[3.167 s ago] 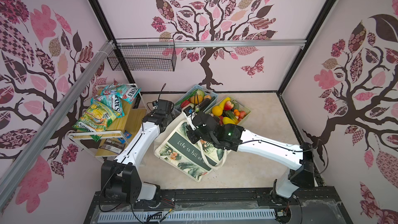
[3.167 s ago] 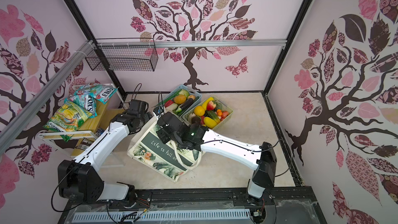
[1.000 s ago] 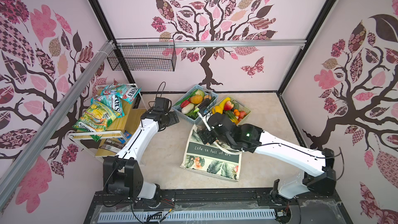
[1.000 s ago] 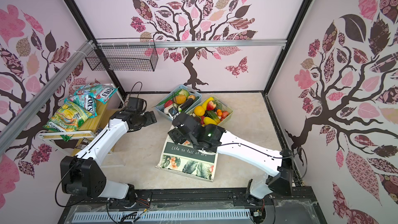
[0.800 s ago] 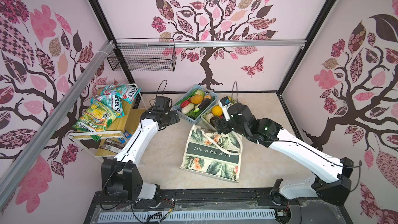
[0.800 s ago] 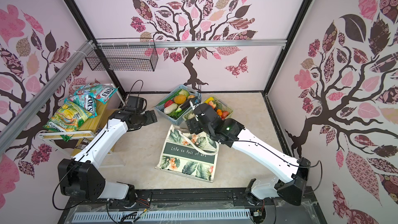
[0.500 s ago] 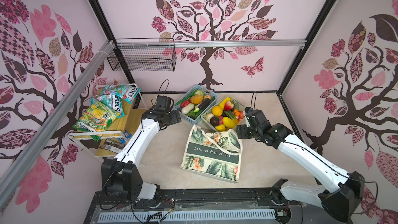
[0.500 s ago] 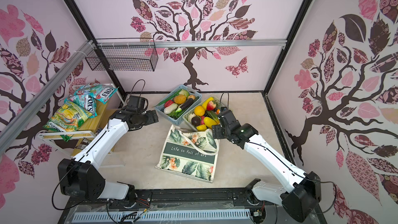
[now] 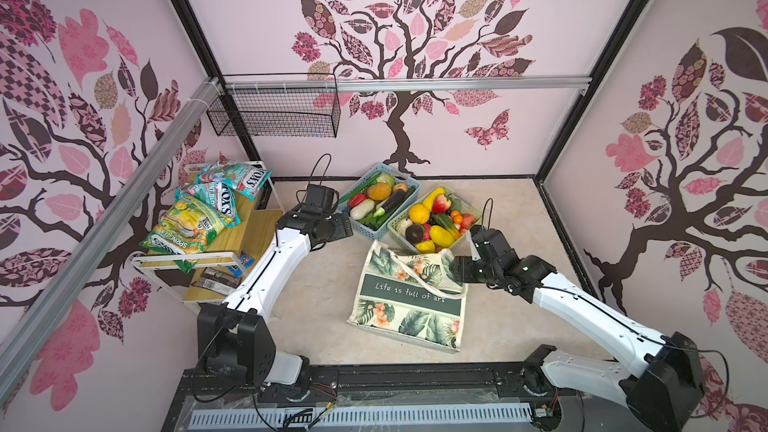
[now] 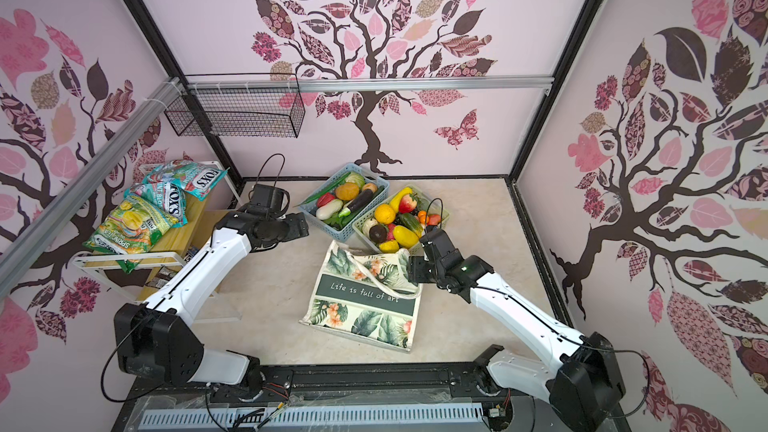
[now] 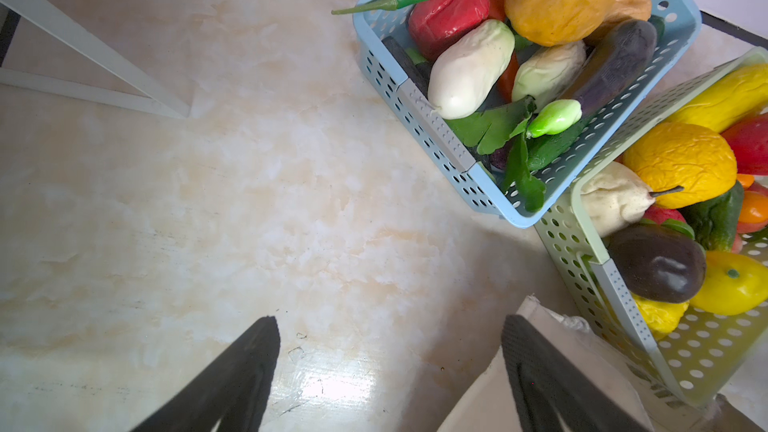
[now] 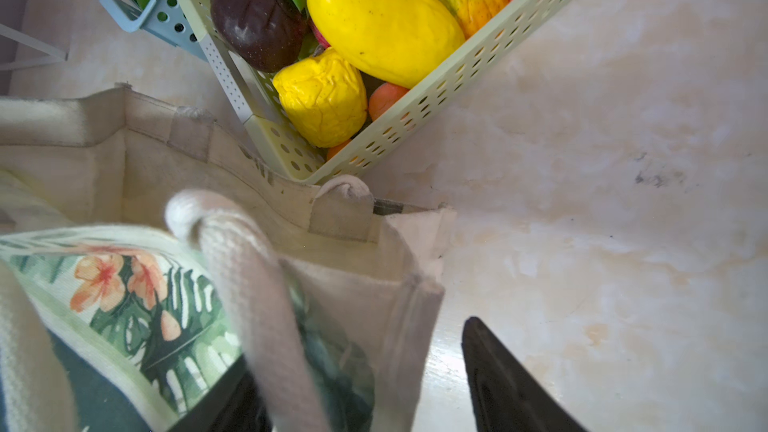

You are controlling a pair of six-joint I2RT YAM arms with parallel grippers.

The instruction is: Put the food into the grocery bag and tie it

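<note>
"Life is full of art" can be read in white script on the dark green band of the large cream canvas grocery bag (image 9: 409,297) (image 10: 365,299) with leaf print, which is laid flat on the beige marbled table (image 9: 316,284). "FOX'S" is printed on the teal snack packets (image 9: 232,184), and a word beginning with "SPRING" on the green and yellow packet (image 9: 183,230). Both are kept on the wooden shelf (image 9: 232,238), well to the left of the bag.

The glossy food (image 9: 440,236) is not yet in the bag. It is held in the light blue plastic basket (image 11: 419,97) and the pale green plastic basket (image 12: 436,89), just behind the bag's mouth.

The right gripper (image 9: 455,270) (image 12: 357,347) is placed at the bag's right edge. Its jaws are spread, with the bag's corner and a cream woven strap (image 12: 249,276) between them, and bare table is seen between the cloth and one jaw. The left gripper (image 9: 347,228) (image 11: 390,320) hovers left of the bag's mouth, its jaws released and empty.

Compared with half a second ago, the right gripper has been brought from beside the pale green basket down to the bag's edge. The bag and the left arm are unchanged.
</note>
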